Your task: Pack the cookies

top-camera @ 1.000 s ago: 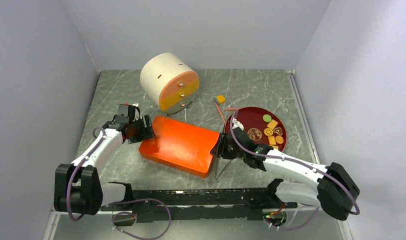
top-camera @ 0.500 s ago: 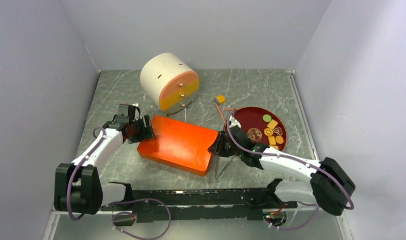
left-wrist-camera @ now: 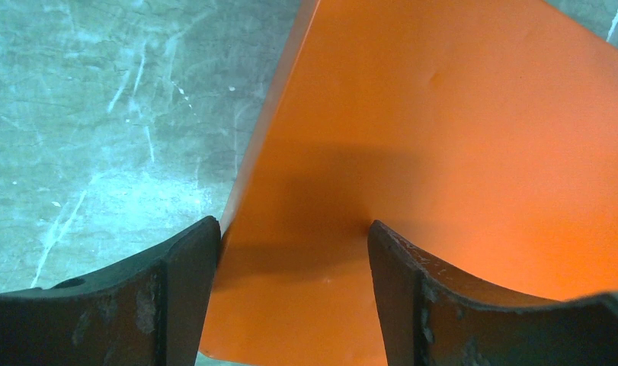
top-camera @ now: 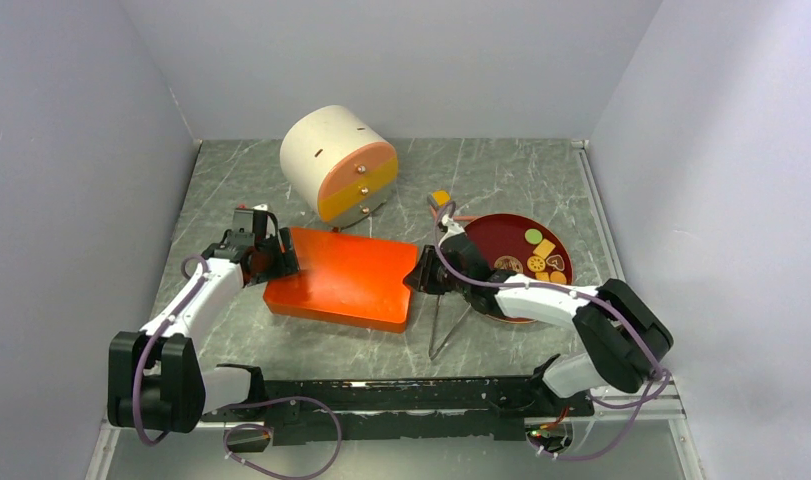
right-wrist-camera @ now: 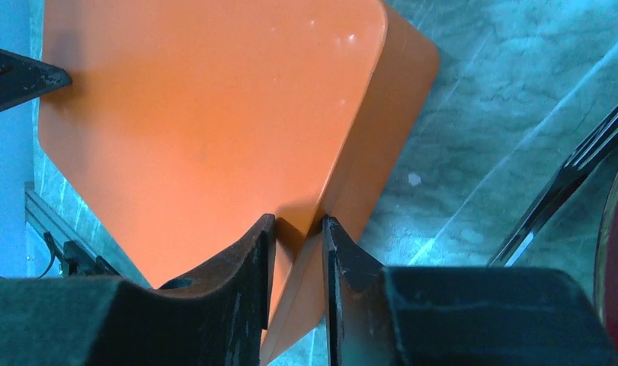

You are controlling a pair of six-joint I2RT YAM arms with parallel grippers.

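Orange box (top-camera: 338, 279) shifted left (edges gripped)

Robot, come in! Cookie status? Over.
Right jaws at orange box's right edge; left jaws wide at opposite edge. Cookies on red plate. Tongs beside box.

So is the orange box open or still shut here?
Shut. The orange box shows one unbroken top, no raised lid or gap, with the left gripper and right gripper at opposite ends.
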